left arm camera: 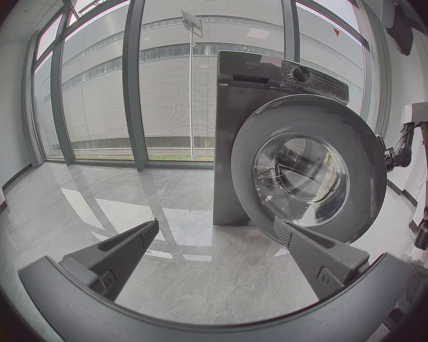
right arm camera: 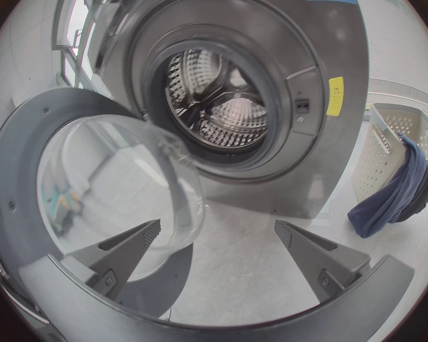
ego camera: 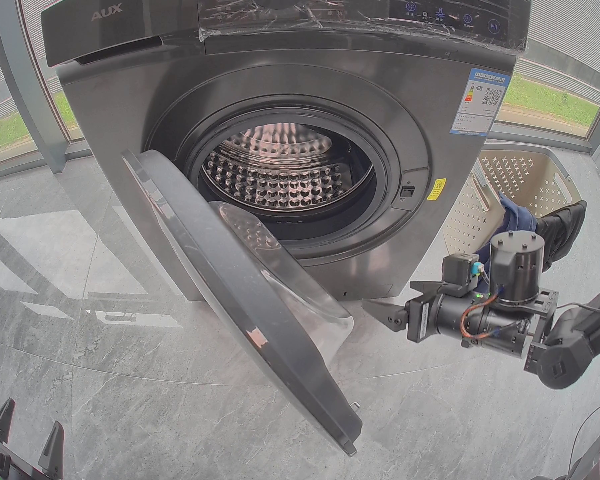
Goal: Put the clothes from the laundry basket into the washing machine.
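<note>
Right end effector point(right arm camera: 216, 226) slanted downward, low before grey front-loading washing machine point(ego camera: 353, 81), fingers apart, empty. Left end effector point(left arm camera: 216, 226) low, fingers apart. Dark blue cloth point(ego camera: 517, 218), black garment point(ego camera: 563, 228) draped over cream perforated plastic laundry basket point(ego camera: 527, 175), right of machine. Round door point(ego camera: 247, 315) open.

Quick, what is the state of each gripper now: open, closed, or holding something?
Left gripper: open, holding nothing.
Right gripper: open, holding nothing.

Head: high, close, angled down on washing machine point(ego camera: 353, 68). Left wrist: low, farther off, facing open door point(left arm camera: 366, 167) from outside. Right wrist: low, near drum point(right arm camera: 214, 105); machine shared.
</note>
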Robot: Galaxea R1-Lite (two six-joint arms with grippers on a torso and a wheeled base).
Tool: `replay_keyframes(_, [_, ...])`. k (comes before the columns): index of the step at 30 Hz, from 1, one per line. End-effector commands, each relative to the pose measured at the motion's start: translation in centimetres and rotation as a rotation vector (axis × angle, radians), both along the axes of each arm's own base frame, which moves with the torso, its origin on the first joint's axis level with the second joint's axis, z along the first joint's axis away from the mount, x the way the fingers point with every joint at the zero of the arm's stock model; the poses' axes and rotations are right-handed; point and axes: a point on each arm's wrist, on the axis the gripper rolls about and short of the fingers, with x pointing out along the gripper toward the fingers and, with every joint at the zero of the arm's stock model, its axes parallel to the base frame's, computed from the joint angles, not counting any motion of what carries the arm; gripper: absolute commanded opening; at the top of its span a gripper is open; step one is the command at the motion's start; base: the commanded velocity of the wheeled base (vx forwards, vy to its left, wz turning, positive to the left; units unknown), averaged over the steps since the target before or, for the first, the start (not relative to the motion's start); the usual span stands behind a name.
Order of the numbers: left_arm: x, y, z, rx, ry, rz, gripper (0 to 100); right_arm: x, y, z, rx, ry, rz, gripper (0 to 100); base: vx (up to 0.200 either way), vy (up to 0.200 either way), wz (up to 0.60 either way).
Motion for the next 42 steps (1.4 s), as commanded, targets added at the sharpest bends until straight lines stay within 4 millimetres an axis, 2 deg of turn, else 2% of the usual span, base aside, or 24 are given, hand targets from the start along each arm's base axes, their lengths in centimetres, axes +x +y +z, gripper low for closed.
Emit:
replay_keyframes(1, [0.0, 0.0, -0.4, -0.001, -0.001, 0.0, 100, 3.8, 0.2, -1.2, -0.008, 0.012, -0.058, 100, 0.0, 0.0, 0.0])
replay_keyframes(4, [0.0, 0.0, -0.4, -0.001, -0.001, 0.0, 100, 4.7, 1.0, -2.3, -0.019, 0.029, -0.05, 100, 0.0, 0.0, 0.0])
replay_keyframes(8, [0.0, 0.0, -0.4, -0.001, -0.001, 0.0, 100, 4.8, 1.9, -2.7, -0.022, 0.034, -0.03, 100, 0.0, 0.0, 0.0])
replay_keyframes(14, [0.0, 0.0, -0.4, -0.001, -0.001, 0.0, 100, 3.4, 3.5, -2.6, -0.023, 0.035, 0.029, 100, 0.0, 0.0, 0.0])
replay_keyframes(17, [0.0, 0.0, -0.4, -0.001, -0.001, 0.0, 100, 3.2, 3.7, -2.6, -0.024, 0.036, 0.037, 100, 0.0, 0.0, 0.0])
replay_keyframes(19, [0.0, 0.0, -0.4, -0.001, -0.001, 0.0, 100, 1.9, 4.7, -3.0, -0.033, 0.043, 0.079, 100, 0.0, 0.0, 0.0])
replay_keyframes(24, [0.0, 0.0, -0.4, -0.001, -0.001, 0.0, 100, 1.0, 5.7, -3.1, -0.037, 0.046, 0.112, 100, 0.0, 0.0, 0.0])
replay_keyframes(28, [0.0, 0.0, -0.4, -0.001, -0.001, 0.0, 100, 1.4, 5.7, -2.8, -0.027, 0.032, 0.102, 100, 0.0, 0.0, 0.0])
replay_keyframes(31, [0.0, 0.0, -0.4, -0.001, -0.001, 0.0, 100, 2.4, 5.8, -2.3, -0.012, 0.015, 0.084, 100, -0.2, 0.0, 0.0])
replay_keyframes(35, [0.0, 0.0, -0.4, 0.001, -0.001, -0.002, 100, 3.6, 5.7, -3.1, -0.017, 0.027, 0.062, 100, -0.15, 0.0, 0.0])
replay_keyframes(40, [0.0, 0.0, -0.4, 0.001, -0.001, -0.002, 100, 3.3, 6.3, -3.8, -0.028, 0.041, 0.08, 100, 0.0, 0.0, 0.0])
replay_keyframes(42, [0.0, 0.0, -0.4, -0.001, -0.001, 0.0, 100, 2.8, 7.1, -4.1, -0.031, 0.047, 0.106, 100, 0.0, 0.0, 0.0])
